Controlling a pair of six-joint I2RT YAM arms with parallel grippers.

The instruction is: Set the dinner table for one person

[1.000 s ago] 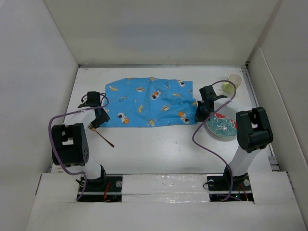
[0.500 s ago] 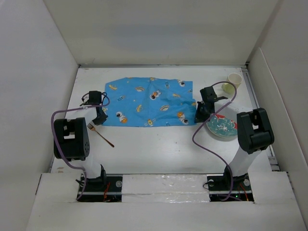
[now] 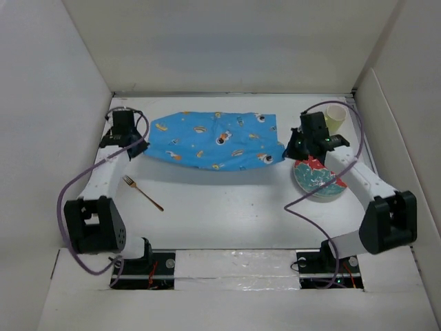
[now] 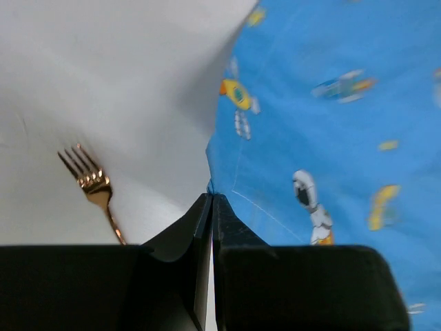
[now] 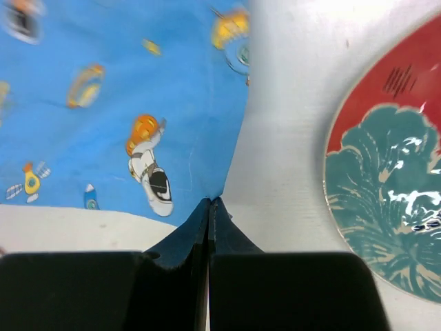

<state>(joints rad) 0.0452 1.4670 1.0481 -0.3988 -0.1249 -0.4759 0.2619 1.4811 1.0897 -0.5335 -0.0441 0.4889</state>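
So here both arms are on the blue cloth (image 3: pixel 213 141) at once. The left end effector (image 4: pixel 210 198) has its tips pressed together on the cloth's left corner, and the right end effector (image 5: pixel 210 202) is pinching the right corner the same way. You can see the fabric running right into the closed tips in both wrist views.

The cloth is stretched between them and sags a bit in the middle. There's a shadow under its near edge, so that side looks lifted off the desk (image 3: pixel 227 214). Makes sense to me: grab two opposite corners, pull it taut, and you can lay it down flat without wrinkles. One arm alone would just bunch it up.

The desk itself is the big white surface filling the whole bottom of the box, right under both arms, with upright white panels (image 3: pixel 62 103) around it.

The other stuff sits off to the sides, probably so it stays out of the cloth's way. The gold fork (image 3: pixel 142 193) lies on the bare desk near the left arm. The red and teal plate (image 3: pixel 318 181) is just beside the cloth's right end, and a pale cup (image 3: pixel 336 114) stands at the far right corner.

My guess is the placemat gets positioned first, then the plate, fork and cup go on or around it. The main risk is a corner slipping out.
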